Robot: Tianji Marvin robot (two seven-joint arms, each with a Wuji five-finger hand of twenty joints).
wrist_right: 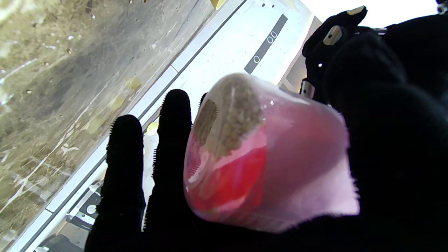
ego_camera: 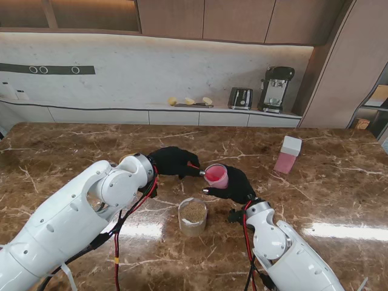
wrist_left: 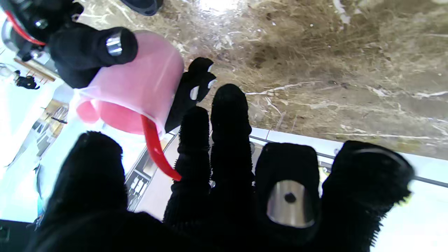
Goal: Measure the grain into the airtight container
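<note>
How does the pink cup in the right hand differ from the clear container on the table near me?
The pink cup is held off the table by the right hand, while the clear container stands upright on the table, touched by neither hand. The cup is tinted pink; the container is colourless. The cup has a red scoop in it, held by the left hand; the container has none. Both are open-topped and hold grain.

Brown marble table [ego_camera: 73, 145]; white backsplash [ego_camera: 182, 66]; wood cabinets [ego_camera: 236, 18] above; counter [ego_camera: 121, 109] behind
</note>
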